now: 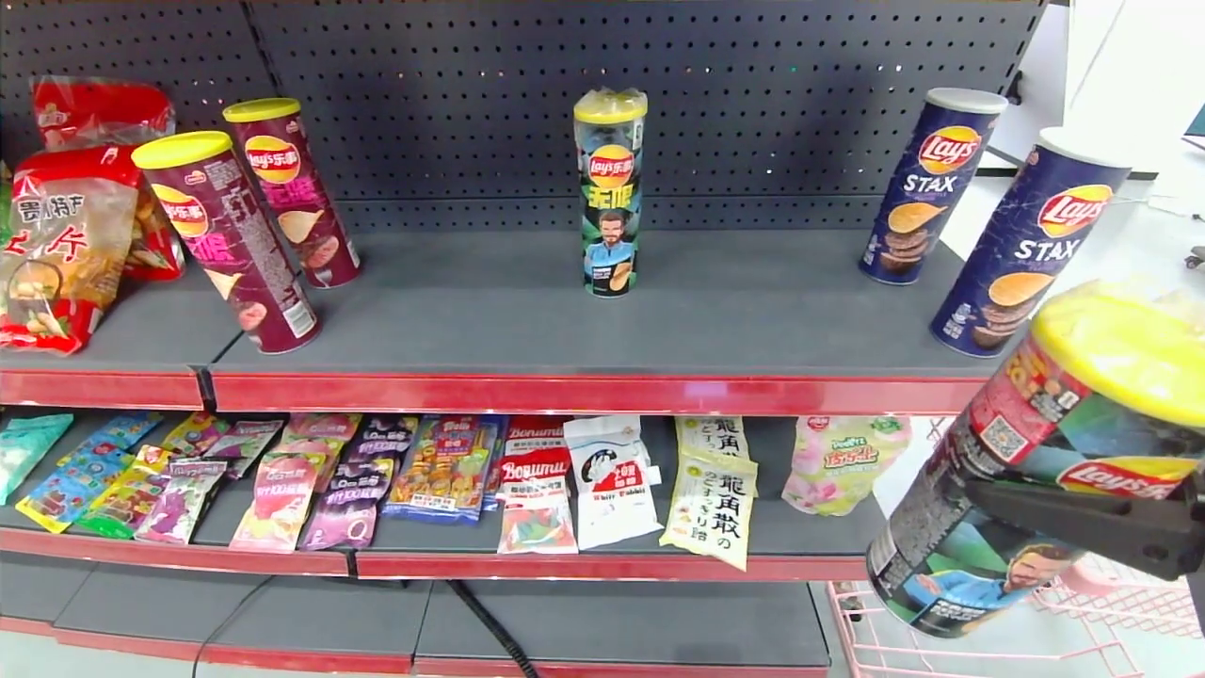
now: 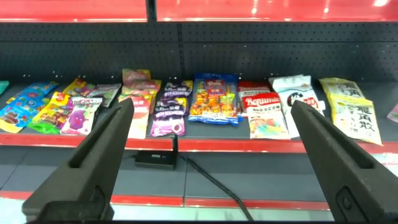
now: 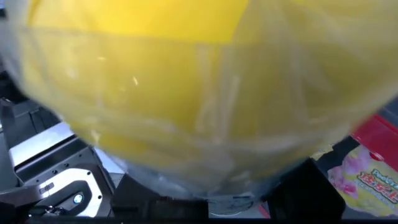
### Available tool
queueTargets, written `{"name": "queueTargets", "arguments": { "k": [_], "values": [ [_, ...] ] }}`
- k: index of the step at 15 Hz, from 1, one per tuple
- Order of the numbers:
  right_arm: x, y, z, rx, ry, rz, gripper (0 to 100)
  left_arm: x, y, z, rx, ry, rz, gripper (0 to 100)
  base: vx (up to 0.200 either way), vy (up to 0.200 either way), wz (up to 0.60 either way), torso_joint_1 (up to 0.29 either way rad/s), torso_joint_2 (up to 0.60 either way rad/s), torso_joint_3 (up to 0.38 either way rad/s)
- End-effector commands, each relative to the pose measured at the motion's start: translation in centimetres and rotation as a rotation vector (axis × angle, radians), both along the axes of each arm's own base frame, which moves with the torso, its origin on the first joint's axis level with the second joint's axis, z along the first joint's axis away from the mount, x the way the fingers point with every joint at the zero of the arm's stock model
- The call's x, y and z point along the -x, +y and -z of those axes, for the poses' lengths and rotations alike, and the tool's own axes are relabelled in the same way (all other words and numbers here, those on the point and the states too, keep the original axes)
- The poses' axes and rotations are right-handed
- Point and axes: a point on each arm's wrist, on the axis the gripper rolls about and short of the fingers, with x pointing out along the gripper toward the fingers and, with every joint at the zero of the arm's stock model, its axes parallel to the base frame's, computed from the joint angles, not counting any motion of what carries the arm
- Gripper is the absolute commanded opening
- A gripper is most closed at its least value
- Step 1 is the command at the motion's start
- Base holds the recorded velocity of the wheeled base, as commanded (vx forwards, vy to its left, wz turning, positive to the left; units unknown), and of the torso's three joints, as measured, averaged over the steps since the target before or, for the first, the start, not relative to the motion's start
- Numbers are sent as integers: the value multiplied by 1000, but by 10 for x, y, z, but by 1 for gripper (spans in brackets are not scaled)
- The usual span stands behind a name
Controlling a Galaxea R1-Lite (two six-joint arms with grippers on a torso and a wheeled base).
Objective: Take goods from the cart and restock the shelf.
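Dark pegboard (image 1: 753, 94) backs a store shelf whose grey boards have red front edges. On the top board (image 1: 753, 301) five chip cans stand in three groups. At the left are two maroon cans with yellow lids, one in front (image 1: 229, 240) and one behind it (image 1: 292, 188). One green-and-black can (image 1: 610, 193) with a yellow lid stands alone in the middle. At the right are two blue cans with white lids, one farther back (image 1: 927, 184) and one nearer the edge (image 1: 1031, 240). Two red snack bags (image 1: 61, 245) lean at the far left end.

A sixth can (image 1: 1026, 461) is off the shelf, past its right end and above the pink wire cart (image 1: 885, 640). It has the same print as the middle can, and clear film covers its yellow lid. The can is tilted, lid up and to the right. The right gripper (image 1: 1064, 508) is clamped on it, with one dark finger lying across its side. From the right wrist, the yellow lid (image 3: 186, 81) sits close against the camera.

The lower board (image 1: 602, 563) carries a row of flat packets (more than a dozen, overlapping too much for an exact count), with a pink-and-green packet (image 1: 847, 461) at the right end.

The left gripper (image 2: 212, 104) is low in front of that row, its two fingers (image 2: 93, 162) spread wide and holding nothing. Beneath it, one small black box (image 2: 154, 158) and a black cable (image 1: 490, 631) lie on the bottom board.
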Motion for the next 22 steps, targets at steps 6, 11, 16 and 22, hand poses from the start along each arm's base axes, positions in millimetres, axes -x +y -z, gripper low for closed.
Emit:
{"name": "queueTargets", "arguments": {
  "k": [6, 11, 16, 22],
  "values": [
    [12, 0, -2, -31, -16, -87, 0, 0, 0, 0, -3, 1, 1, 100, 100, 0, 0, -3, 0, 3],
    [13, -1, -4, -35, -25, -82, 0, 0, 0, 0, -3, -1, 1, 100, 200, 0, 0, 6, 0, 0],
    [13, -2, -2, -29, -27, -68, 0, 0, 0, 0, 1, 0, 1, 100, 40, 0, 0, 0, 0, 1],
    [13, -3, -3, -10, -43, -5, 0, 0, 0, 0, 0, -1, 1, 100, 0, 0, 0, 0, 0, 0]
  ]
}}
